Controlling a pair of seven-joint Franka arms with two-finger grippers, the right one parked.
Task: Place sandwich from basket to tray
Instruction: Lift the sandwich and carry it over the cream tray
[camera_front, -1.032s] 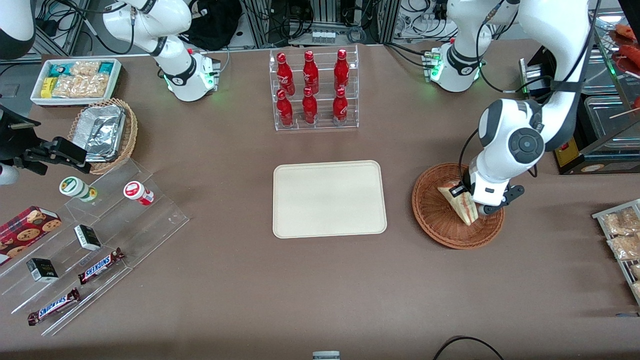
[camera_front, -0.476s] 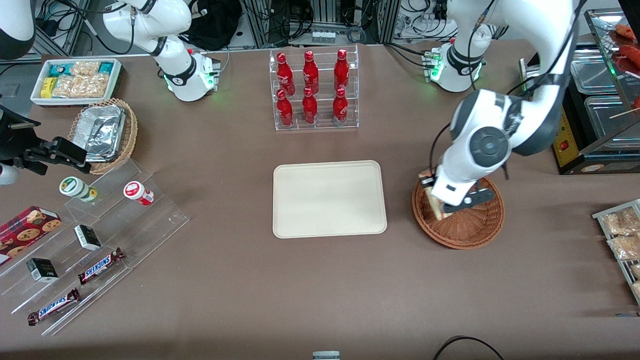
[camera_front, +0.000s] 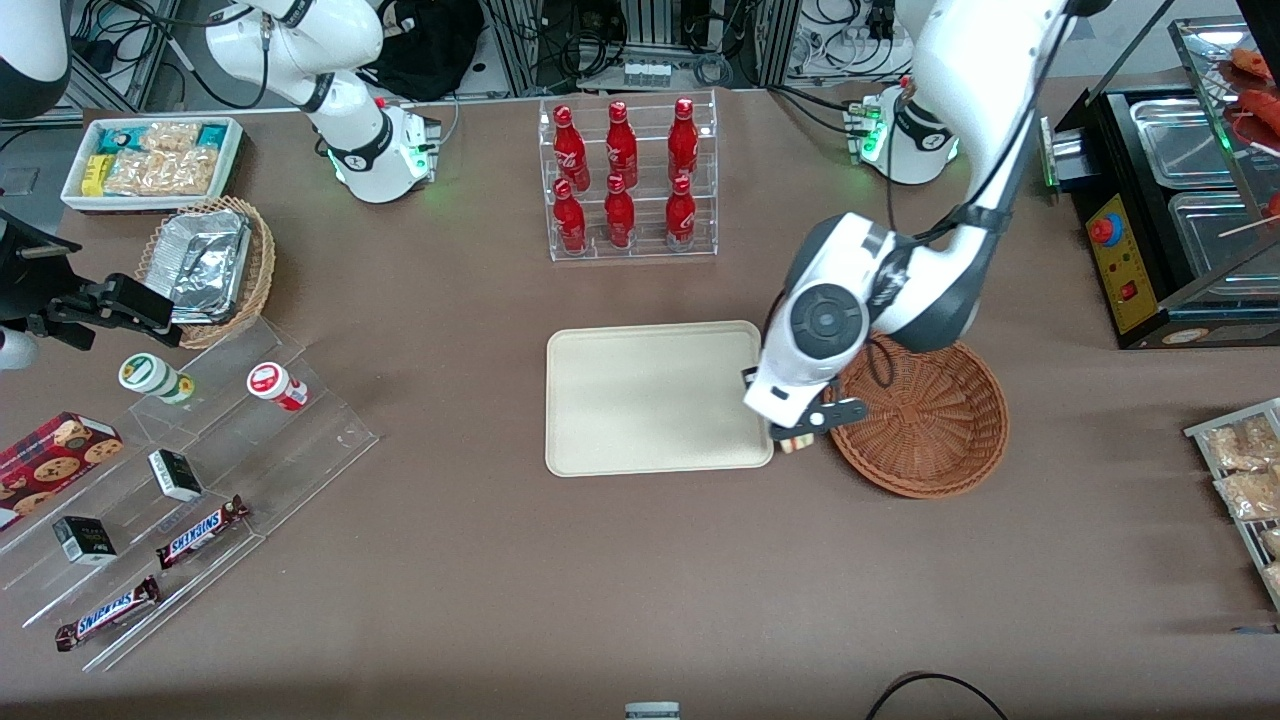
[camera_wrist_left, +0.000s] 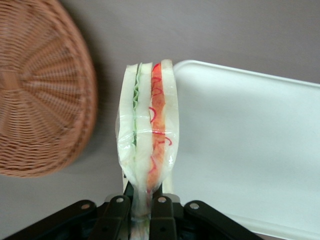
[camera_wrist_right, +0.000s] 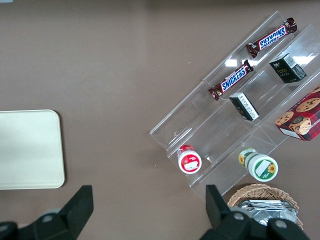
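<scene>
So the sandwich (camera_wrist_left: 147, 130) is already out of the basket (camera_front: 925, 420) and held in the air, clamped edge-on between the jaws of the gripper (camera_wrist_left: 141, 202), right over the gap between basket and tray (camera_front: 640, 400) (just at the tray's rim). Pickup can be counted as done. What's left: carrying it over the tray, lowering, and letting go.

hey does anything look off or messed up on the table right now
Nothing stands out. The gripper is shut on the wrapped sandwich, carrying it edge-up between the basket and the tray. The basket is empty, the wrapping looks intact, and nothing is spilled.
</scene>
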